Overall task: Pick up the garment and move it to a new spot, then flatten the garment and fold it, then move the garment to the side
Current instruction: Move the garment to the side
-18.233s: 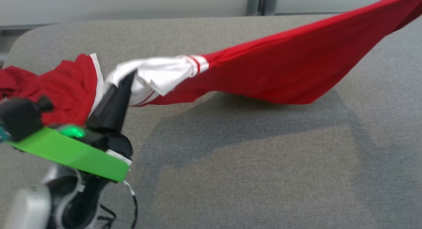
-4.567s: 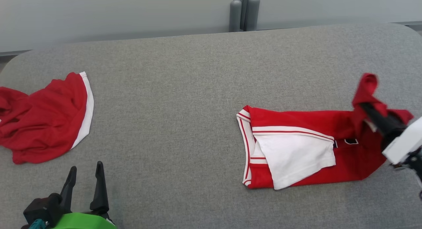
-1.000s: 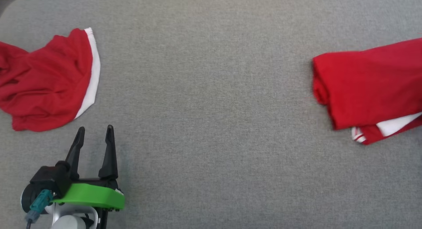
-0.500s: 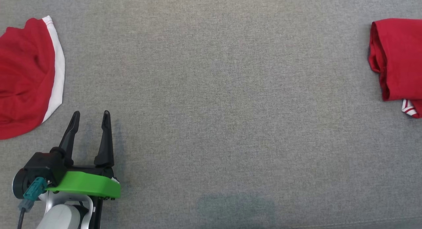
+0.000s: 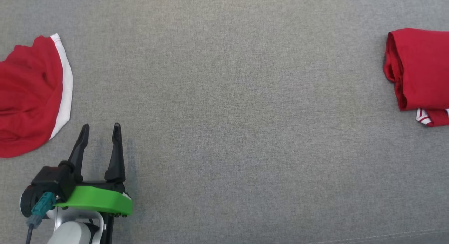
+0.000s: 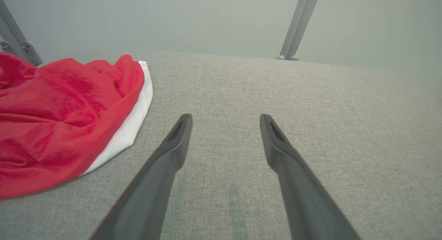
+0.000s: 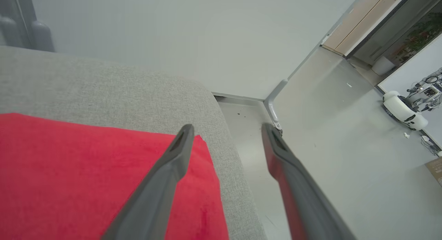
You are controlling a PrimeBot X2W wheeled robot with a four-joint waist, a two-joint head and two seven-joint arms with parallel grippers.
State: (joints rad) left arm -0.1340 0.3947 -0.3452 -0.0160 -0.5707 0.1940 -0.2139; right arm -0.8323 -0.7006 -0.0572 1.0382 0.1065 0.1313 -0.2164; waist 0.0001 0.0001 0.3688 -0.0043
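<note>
Lying at the right edge of the head view, the folded garment (image 5: 419,66) is seen as a smooth red block with striped white trim beneath, on the grey woven counter (image 5: 224,96); a crumpled red cloth (image 5: 28,96) with a white band is at far left. In the left wrist view, the left tool (image 6: 225,117) is held spread and empty, its dark fingers tapered. In the right wrist view, the right tool (image 7: 227,127) is spread, empty, over the folded garment's corner at the counter's rounded edge.

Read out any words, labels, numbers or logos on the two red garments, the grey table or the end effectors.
None: no lettering shows on the folded red garment, the crumpled red garment, the grey table, the left end effector or the right end effector.
</note>
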